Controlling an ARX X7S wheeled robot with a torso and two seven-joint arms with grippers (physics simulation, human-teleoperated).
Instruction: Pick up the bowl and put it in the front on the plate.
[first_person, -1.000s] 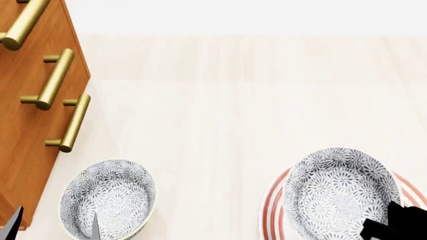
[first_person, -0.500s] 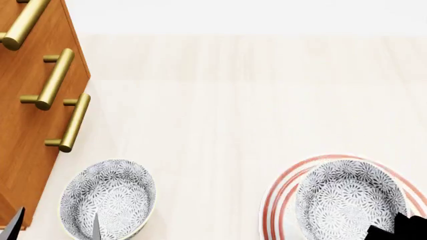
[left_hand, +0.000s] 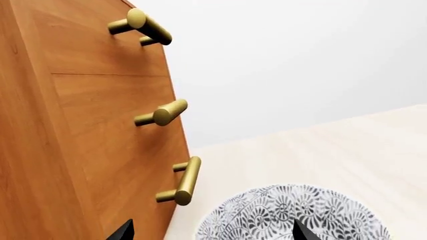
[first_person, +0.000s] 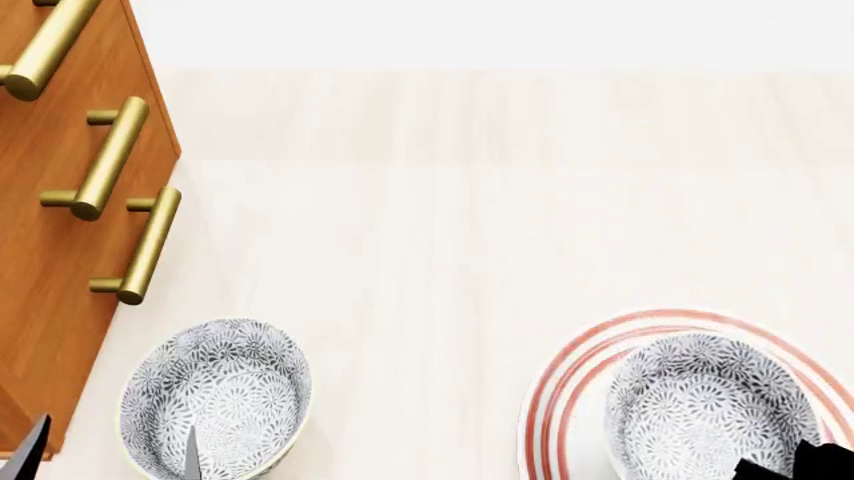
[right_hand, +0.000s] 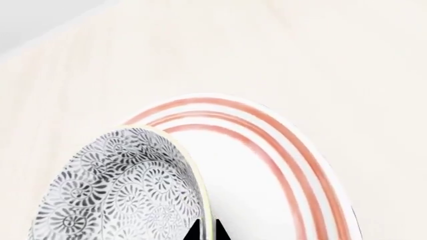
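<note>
Sitting inside the ringed plate (first_person: 567, 400) at the near right of the pale surface (first_person: 467, 200), the bowl (first_person: 707, 410) is held by the right pincer (first_person: 801, 465), whose dark tips in the right wrist view (right_hand: 205, 231) straddle the bowl's rim, one finger inside the wall and one outside, closed on it. From that pincer the bowl spreads away toward the middle of the plate, so the coming move turns on this: the grip is at the rim's nearest edge, and letting go and drawing back toward the robot should leave the bowl where it is. In the right wrist view the bowl (right_hand: 120, 190) looks tilted or just above the plate (right_hand: 267, 165), and I cannot tell whether its base is fully down. It is round, with no long axis, deep-walled, white with a dense grey-blue flower pattern inside and a pale rim. The plate is wide, shallow and white with three thin red rings. The right arm is plainly the nearer one; the left pincer (first_person: 107, 455) hangs open at the near left, its tips either side of the left rim of a second patterned bowl (first_person: 214, 395) beside a wooden cabinet (first_person: 54, 250) with brass handles (first_person: 134, 245), not touching it as far as I can see.
</note>
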